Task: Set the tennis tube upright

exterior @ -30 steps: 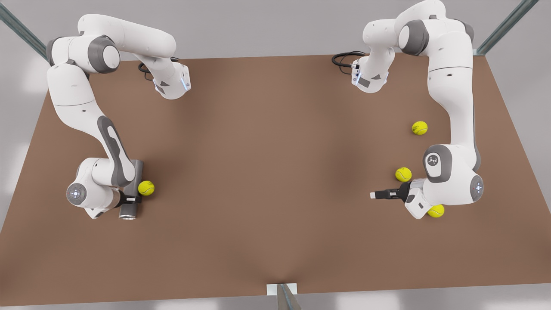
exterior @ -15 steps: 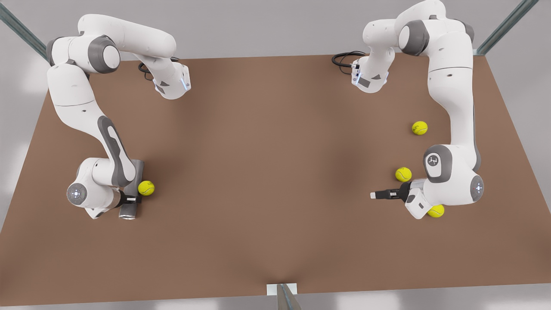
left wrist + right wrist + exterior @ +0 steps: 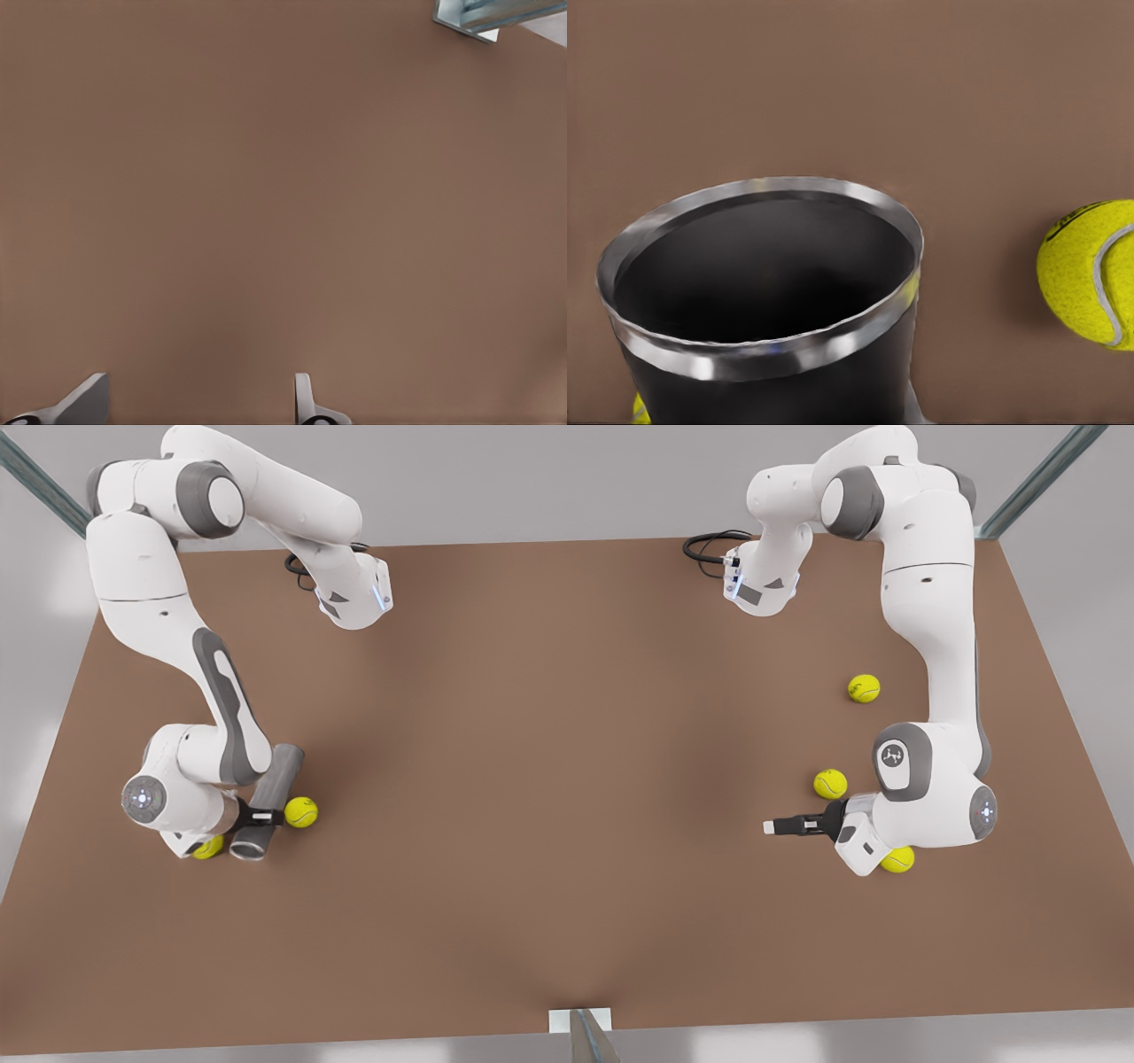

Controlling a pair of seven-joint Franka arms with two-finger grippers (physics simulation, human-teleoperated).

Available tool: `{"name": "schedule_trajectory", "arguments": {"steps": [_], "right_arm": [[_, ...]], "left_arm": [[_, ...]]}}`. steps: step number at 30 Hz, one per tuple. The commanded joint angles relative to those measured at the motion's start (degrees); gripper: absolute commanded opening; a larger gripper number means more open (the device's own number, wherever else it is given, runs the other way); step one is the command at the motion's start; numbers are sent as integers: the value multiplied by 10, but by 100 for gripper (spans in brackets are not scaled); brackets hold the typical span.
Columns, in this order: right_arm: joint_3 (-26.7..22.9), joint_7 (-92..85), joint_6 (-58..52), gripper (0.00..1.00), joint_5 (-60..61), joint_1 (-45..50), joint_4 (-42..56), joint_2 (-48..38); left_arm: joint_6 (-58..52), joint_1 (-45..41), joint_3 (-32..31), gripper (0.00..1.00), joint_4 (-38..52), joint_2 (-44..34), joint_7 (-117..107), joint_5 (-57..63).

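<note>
The tennis tube (image 3: 270, 802) lies slanted at about eight o'clock on the brown table (image 3: 549, 779) in the front view. Its open rim points to seven o'clock and its far end to one o'clock. The right gripper (image 3: 261, 815) is clamped across it near the open end. The right wrist view looks straight into the hollow mouth of the tube (image 3: 762, 310). Whether the tube is clear of the table cannot be told.

The grip sits close to one end, so the long body could swing or slip between the fingers as it is turned. If set down off-vertical, it would likely topple.

One yellow ball (image 3: 301, 811) sits just beside the tube at three o'clock. A second ball (image 3: 208, 848) peeks out under the wrist at eight o'clock. Either could be nudged, or end up under the tube's base.

Well apart, at four o'clock on the table, the left gripper (image 3: 784, 826) waits with fingers spread and nothing held. Three other balls lie near its arm: an upper ball (image 3: 864, 688), a middle ball (image 3: 830, 783) and a lower ball (image 3: 897, 858).
</note>
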Motion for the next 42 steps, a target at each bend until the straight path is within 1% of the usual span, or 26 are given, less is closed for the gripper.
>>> {"name": "schedule_trajectory", "arguments": {"steps": [1,7,9,11,12,14,15,16,18,19,20,22,24,32,35,36,38,39,42], "right_arm": [[1,0,0,77,0,-2,-5,-7],[6,-13,-16,77,0,-6,-39,-47],[38,-20,-32,77,0,-38,-49,-65],[43,-25,-50,77,2,-43,-60,-92],[58,-28,-59,77,3,-57,-66,-102],[116,-28,-76,77,6,-105,-78,-122],[130,-28,-91,77,9,-109,-78,-133],[140,-28,-102,77,14,-108,-78,-143],[179,-36,-114,77,34,-110,-75,-153],[182,-42,-120,77,49,-104,-73,-155],[196,-70,-121,77,79,-101,-70,-155],[225,-87,-115,77,81,-97,-66,-154],[267,-87,-112,77,81,-94,-55,-150],[268,-93,-59,77,70,78,-24,-128],[269,-114,-24,77,4,133,-5,-81],[268,-157,-3,77,-11,148,-6,-71],[269,-158,51,77,-101,175,-6,-40],[270,-159,57,77,-143,183,-3,-29],[268,-163,79,77,-167,224,29,4]], "left_arm": [[0,0,0,99,0,0,0,0],[0,0,0,99,0,-1,0,0],[0,0,0,99,0,0,0,0],[0,0,0,99,0,0,0,1],[0,0,0,99,0,0,0,1],[0,1,0,99,0,-1,0,1],[0,1,0,99,1,-2,1,1],[0,1,0,99,0,-2,0,1],[-1,4,1,99,1,-4,1,0],[0,4,1,99,0,-4,1,-1],[0,7,1,99,0,-4,1,-2],[-1,10,1,99,1,-4,1,-2],[-1,11,2,99,1,-4,-1,-2],[1,17,5,99,1,-4,0,1],[4,17,5,99,1,1,1,1],[5,17,5,99,1,1,1,2],[6,17,5,99,1,3,1,2],[6,17,5,99,1,3,1,2],[5,17,6,99,1,1,1,3]]}}
